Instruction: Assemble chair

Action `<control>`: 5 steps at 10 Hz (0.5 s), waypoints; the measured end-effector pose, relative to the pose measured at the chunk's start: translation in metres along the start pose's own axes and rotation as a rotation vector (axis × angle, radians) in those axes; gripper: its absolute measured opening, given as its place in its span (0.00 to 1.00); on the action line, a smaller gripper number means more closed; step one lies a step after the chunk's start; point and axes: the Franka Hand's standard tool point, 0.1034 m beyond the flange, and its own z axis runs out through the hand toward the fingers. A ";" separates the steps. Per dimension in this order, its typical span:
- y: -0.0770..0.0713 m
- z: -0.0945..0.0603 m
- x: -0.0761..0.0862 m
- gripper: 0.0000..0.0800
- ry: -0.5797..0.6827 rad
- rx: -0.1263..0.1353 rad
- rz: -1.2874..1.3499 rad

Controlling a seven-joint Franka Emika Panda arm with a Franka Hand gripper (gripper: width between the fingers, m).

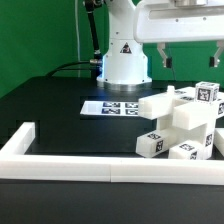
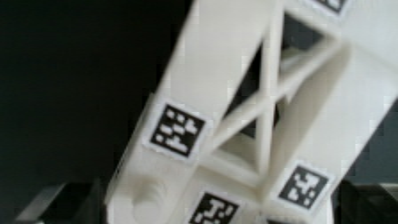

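Observation:
The chair is a cluster of chunky white block pieces with small black-and-white tags, lying at the exterior view's right on the black table. My gripper hangs above them with its two fingers spread wide, open and holding nothing. The wrist view is filled by one white chair piece, a frame with triangular openings and several tags, slanting across the picture. The gripper looks straight down on it, and only dark finger parts show at the picture's lower corners.
The marker board lies flat in front of the robot's white base. A long low white border rail runs along the table's front and turns back at the exterior view's left. Green wall behind.

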 end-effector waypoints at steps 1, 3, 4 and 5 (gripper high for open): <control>0.004 0.002 -0.008 0.81 0.002 0.003 -0.016; 0.004 0.002 -0.006 0.81 0.001 0.002 -0.015; 0.004 0.003 -0.007 0.81 0.000 0.001 -0.015; 0.005 0.003 -0.006 0.81 0.006 0.002 -0.038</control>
